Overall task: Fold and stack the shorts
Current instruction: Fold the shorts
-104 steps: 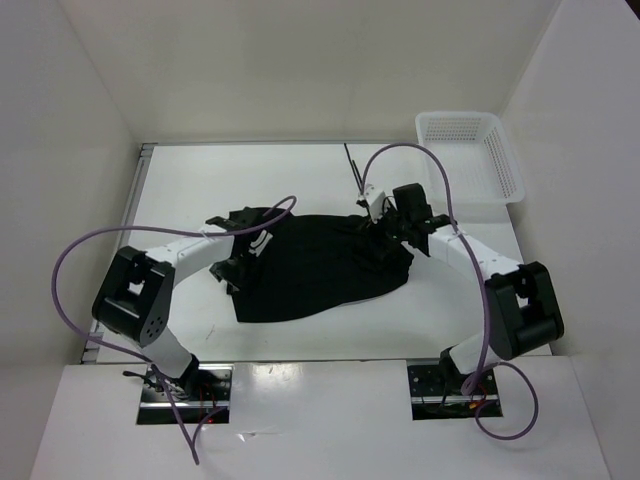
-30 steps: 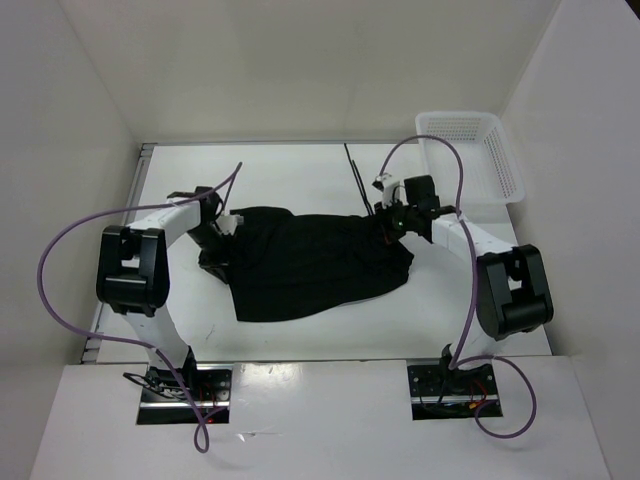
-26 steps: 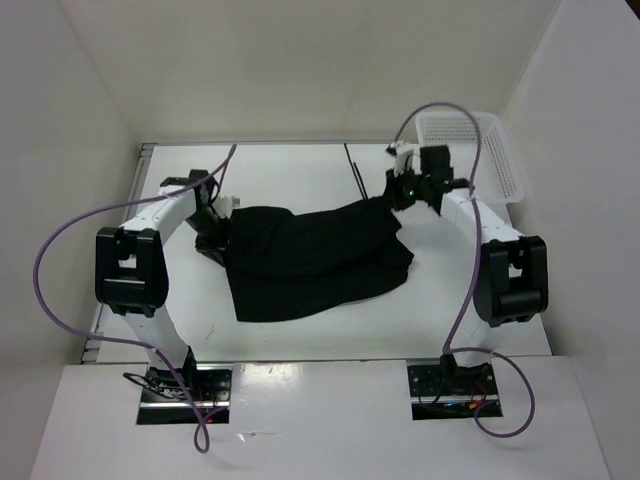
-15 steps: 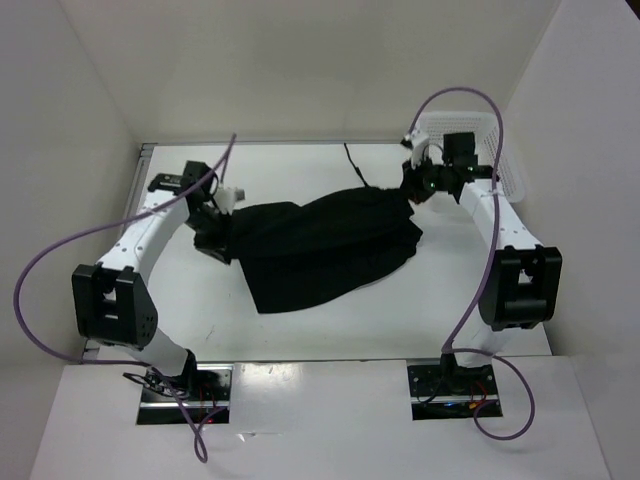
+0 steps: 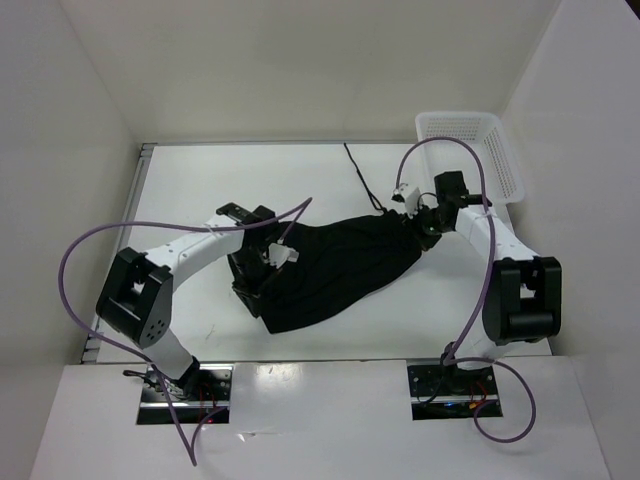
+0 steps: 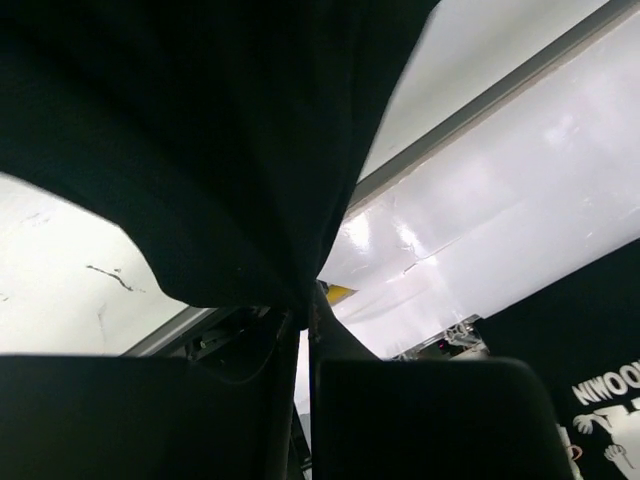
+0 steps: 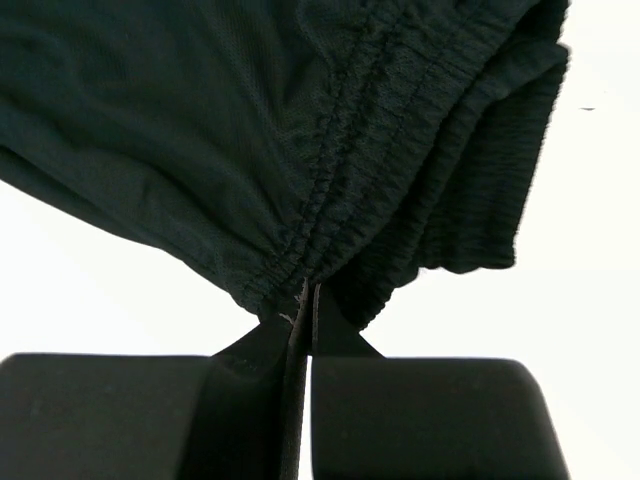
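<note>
The black shorts [image 5: 340, 262] hang bunched between my two grippers above the middle of the table, with the lower part resting on it. My left gripper [image 5: 262, 264] is shut on their left edge; in the left wrist view the dark cloth [image 6: 200, 150] drapes from the closed fingertips [image 6: 305, 305]. At the right end, my right gripper [image 5: 421, 226] is shut on the gathered waistband [image 7: 340, 180], which is pinched at the fingertips [image 7: 308, 295]. A thin black drawstring [image 5: 358, 172] trails across the table toward the back.
A white lattice basket [image 5: 500, 160] stands at the back right corner. White walls close in the table on the left, back and right. Purple cables loop above both arms.
The left gripper has come toward the near side with the shorts' edge. It also moved right, and the cloth is now bunched narrower.
</note>
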Robot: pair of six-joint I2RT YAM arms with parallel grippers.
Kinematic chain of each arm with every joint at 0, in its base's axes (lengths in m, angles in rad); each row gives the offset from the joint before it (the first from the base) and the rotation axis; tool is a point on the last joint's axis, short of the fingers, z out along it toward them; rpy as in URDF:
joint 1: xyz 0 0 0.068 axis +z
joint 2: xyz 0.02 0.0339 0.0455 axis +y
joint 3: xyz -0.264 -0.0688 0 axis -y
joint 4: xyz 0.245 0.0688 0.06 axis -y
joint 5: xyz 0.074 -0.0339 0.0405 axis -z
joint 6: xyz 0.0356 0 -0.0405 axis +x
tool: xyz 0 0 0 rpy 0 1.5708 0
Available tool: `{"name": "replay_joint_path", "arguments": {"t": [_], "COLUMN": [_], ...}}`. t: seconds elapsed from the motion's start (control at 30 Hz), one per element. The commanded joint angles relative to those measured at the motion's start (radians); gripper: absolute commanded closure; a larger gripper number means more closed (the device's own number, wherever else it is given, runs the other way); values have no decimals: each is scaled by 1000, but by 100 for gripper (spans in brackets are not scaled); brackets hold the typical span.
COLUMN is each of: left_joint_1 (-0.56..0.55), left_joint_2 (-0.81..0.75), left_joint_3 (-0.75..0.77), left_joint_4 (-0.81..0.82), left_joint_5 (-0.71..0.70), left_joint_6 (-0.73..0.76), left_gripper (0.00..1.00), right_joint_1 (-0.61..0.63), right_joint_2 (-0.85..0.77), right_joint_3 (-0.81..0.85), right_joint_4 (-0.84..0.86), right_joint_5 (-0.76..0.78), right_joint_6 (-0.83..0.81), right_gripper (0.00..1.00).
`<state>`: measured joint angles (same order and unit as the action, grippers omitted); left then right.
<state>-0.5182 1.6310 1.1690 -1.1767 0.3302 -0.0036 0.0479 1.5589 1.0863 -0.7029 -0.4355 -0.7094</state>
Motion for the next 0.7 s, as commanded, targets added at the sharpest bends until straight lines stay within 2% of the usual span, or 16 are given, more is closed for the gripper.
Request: {"name": "replay_joint_path", "arguments": {"t": [0.0,0.13,0.2,0.27,0.33,0.37,0.43,0.47,0.57,0.67], "left_joint_1": [32,80,80,17,-15,-25,-25,-25,-8,38], "left_joint_2": [-14,-14,-14,-14,1,10,21,21,10,10], "left_joint_3": [64,164,164,121,75,54,5,-6,-15,47], "left_joint_4": [-34,-122,-123,-123,-123,-123,-123,-114,-89,-48], "left_joint_5": [38,113,187,201,201,178,133,118,28,-54], "left_joint_6": [4,4,4,4,4,4,4,4,4,4], "left_gripper": [89,89,89,86,72,64,57,55,54,54], "right_joint_1": [7,-2,-2,-2,-2,-2,-2,-2,-2,-2], "right_joint_2": [-62,-62,-62,-62,-62,-62,-62,-62,-62,-71], "right_joint_3": [9,34,34,-8,-32,-54,-65,-65,-56,9], "right_joint_4": [29,57,69,88,134,149,184,193,253,289], "right_joint_5": [34,38,64,99,129,168,207,240,280,252], "right_joint_6": [-15,16,16,16,59,76,91,91,134,208], "right_gripper": [100,100,100,100,100,85,40,29,19,21]}}
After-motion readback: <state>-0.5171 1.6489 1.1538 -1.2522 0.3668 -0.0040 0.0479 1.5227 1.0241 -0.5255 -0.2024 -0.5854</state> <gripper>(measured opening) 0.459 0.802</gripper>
